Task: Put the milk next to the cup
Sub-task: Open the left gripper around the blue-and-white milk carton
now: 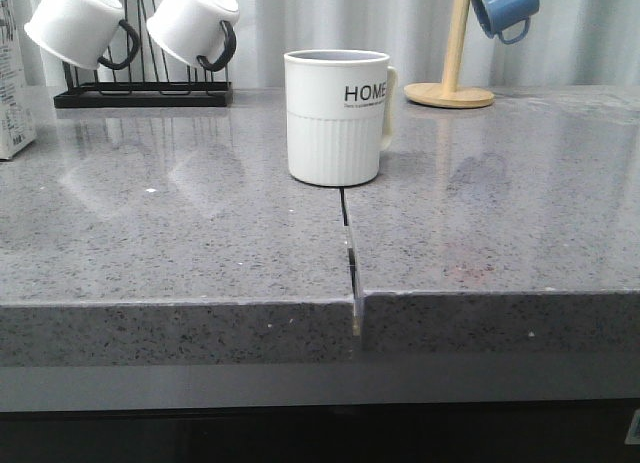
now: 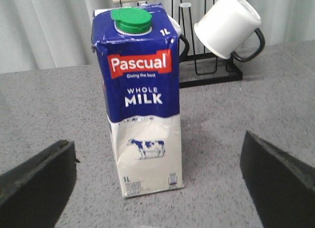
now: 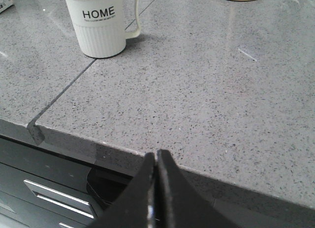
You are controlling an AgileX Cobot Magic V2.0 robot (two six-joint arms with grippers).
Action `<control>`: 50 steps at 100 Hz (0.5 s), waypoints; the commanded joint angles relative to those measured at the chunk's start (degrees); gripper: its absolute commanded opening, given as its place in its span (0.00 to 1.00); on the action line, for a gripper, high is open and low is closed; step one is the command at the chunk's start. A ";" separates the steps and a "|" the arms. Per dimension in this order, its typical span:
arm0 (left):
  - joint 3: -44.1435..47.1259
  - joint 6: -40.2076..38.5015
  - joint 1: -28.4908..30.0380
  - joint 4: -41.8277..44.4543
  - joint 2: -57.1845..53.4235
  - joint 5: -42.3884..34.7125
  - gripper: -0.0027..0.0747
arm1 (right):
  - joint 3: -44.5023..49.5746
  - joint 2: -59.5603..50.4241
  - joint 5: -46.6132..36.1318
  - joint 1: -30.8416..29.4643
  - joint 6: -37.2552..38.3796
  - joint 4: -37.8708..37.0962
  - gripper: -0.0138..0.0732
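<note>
At the desk's (image 1: 180,233) far left edge, the milk (image 1: 14,93) stands upright, barely inside the front view and well apart from the cup (image 1: 336,116), which sits at the centre over the seam between the two slabs. Seen from the left wrist, the carton (image 2: 141,100) faces the left pincer (image 2: 157,183), whose fingers (image 2: 37,181) are spread wide to either side of it and touch nothing. A full litre carton will likely be fairly heavy, its card walls stiff enough yet apt to dent, its printed skin a little slick; the firmest hold looks to be across the two flat sides at about mid-height, below the blue band and clear of the green cap (image 2: 130,20). Farther right, the right pincer (image 3: 156,188) hangs off the desk's front edge, fingers pressed together on nothing, the cup (image 3: 102,22) well beyond it. Neither arm shows in the front view
</note>
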 commanded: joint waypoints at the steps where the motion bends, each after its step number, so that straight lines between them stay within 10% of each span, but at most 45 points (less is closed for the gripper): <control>1: -4.10 -0.44 0.14 -1.86 3.20 -6.20 0.85 | -1.40 0.41 -4.20 -0.10 -0.28 -0.10 0.09; 50: -15.64 -0.44 1.25 -4.41 20.14 -9.44 0.85 | -1.40 0.41 -4.20 -0.10 -0.28 -0.10 0.09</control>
